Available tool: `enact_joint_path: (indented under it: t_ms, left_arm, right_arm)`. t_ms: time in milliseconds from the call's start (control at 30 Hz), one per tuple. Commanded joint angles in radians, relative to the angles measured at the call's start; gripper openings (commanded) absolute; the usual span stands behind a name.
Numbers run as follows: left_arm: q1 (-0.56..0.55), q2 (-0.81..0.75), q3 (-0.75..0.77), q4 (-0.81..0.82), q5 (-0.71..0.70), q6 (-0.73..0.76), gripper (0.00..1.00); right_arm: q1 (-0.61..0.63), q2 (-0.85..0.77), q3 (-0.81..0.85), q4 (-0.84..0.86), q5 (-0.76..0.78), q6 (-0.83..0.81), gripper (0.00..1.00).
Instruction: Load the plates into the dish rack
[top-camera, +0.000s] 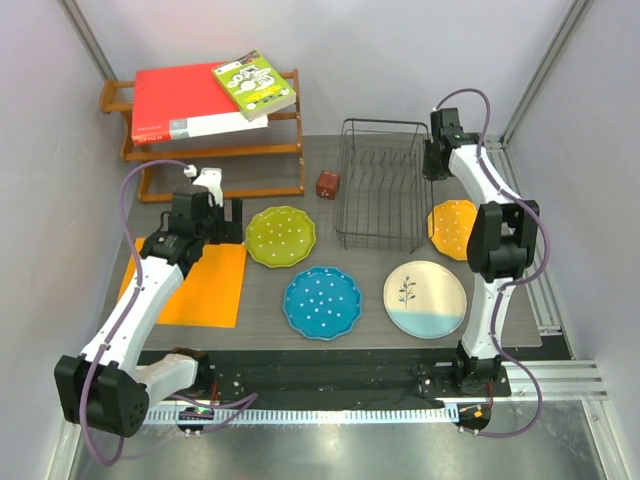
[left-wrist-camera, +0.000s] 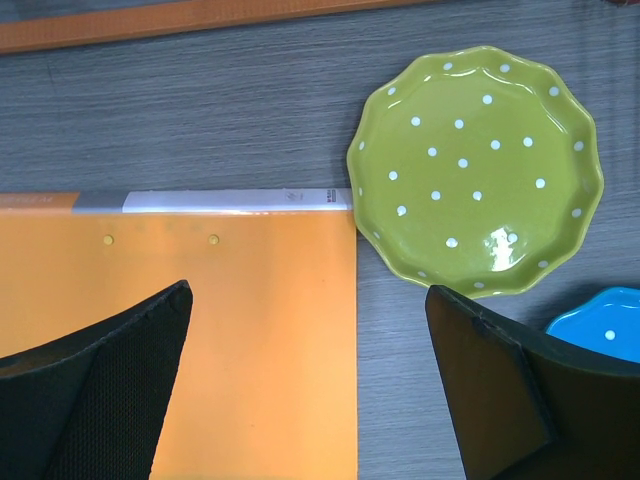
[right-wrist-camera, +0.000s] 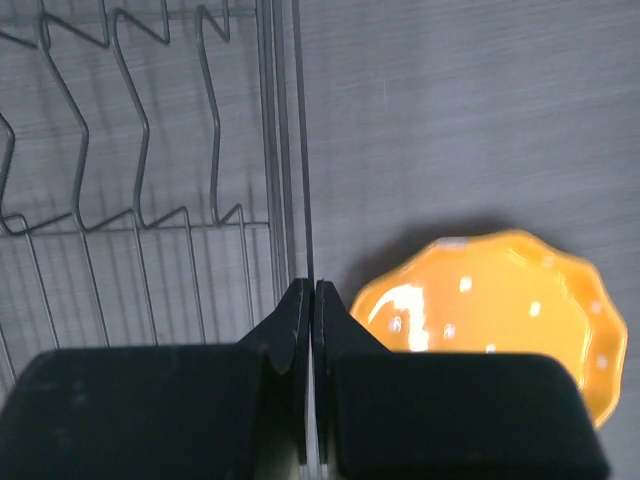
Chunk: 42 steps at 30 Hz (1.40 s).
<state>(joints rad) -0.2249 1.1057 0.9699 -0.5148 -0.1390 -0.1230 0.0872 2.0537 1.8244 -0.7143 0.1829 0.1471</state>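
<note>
The black wire dish rack (top-camera: 383, 185) stands empty at the back of the table. My right gripper (top-camera: 436, 165) is shut on the thin wire of its right rim (right-wrist-camera: 302, 150); the wire runs straight between the closed fingertips (right-wrist-camera: 313, 295). The orange-yellow plate (top-camera: 452, 228) (right-wrist-camera: 490, 310) lies flat just right of the rack. The lime green (top-camera: 280, 237) (left-wrist-camera: 475, 170), blue (top-camera: 321, 302) (left-wrist-camera: 600, 325) and cream sprig (top-camera: 425, 298) plates lie flat in front. My left gripper (top-camera: 222, 218) (left-wrist-camera: 310, 340) hangs open over the orange mat's right edge, left of the lime plate, holding nothing.
A flat orange mat (top-camera: 195, 283) (left-wrist-camera: 200, 330) lies front left. A wooden slatted shelf (top-camera: 215, 150) with a red book and a green book stands at the back left. A small brown cube (top-camera: 327, 185) sits left of the rack. Walls close in on both sides.
</note>
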Motion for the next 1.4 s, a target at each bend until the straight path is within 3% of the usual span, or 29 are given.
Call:
enact_joint_path:
  t_ms: [0,333,633,700,800,967,1033,1133,1233,1267,1300,1367]
  left_arm:
    - [-0.002,0.002,0.010,0.010,0.026,-0.004,0.99]
    - [-0.002,0.068,0.030,0.045,0.010,-0.009,1.00]
    - [-0.002,0.114,0.029,0.064,0.053,-0.035,0.99]
    - [-0.002,0.114,0.024,0.064,0.059,-0.036,1.00]
    - [-0.002,0.109,0.016,0.067,0.056,-0.040,0.99]
    - [-0.002,0.048,-0.011,0.065,0.033,-0.114,0.99]
    - [-0.004,0.027,-0.023,0.047,0.082,-0.153,0.99]
    - [-0.005,0.016,-0.063,0.027,0.185,-0.253,1.00]
    - [-0.007,0.013,-0.124,0.032,0.298,-0.366,0.99]
    - [-0.007,0.011,-0.176,0.056,0.335,-0.391,1.00]
    - [-0.007,0.008,-0.203,0.070,0.375,-0.446,0.99]
    - [-0.007,0.002,-0.273,0.107,0.441,-0.480,0.98]
  right_arm:
    - [-0.035,0.075,0.172,0.067,0.036,-0.020,0.01]
    - [-0.041,0.169,0.251,0.108,0.024,-0.012,0.01]
    - [-0.050,0.252,0.412,0.133,0.101,-0.112,0.06]
    - [-0.056,0.252,0.414,0.134,0.124,-0.116,0.15]
    - [-0.063,0.224,0.389,0.130,0.138,-0.113,0.21]
    - [-0.063,0.068,0.313,0.110,0.027,-0.086,0.42]
    - [-0.061,0.005,0.291,0.085,0.001,-0.075,0.50]
    - [-0.052,-0.142,0.213,0.062,-0.029,-0.083,0.53]
    - [-0.050,-0.347,-0.003,0.079,-0.338,-0.119,0.58]
    - [-0.043,-0.407,-0.148,0.099,-0.456,-0.141,0.60]
    - [-0.029,-0.452,-0.225,0.108,-0.661,-0.141,0.62]
    - [0.023,-0.541,-0.406,0.090,-0.767,-0.141,0.65]
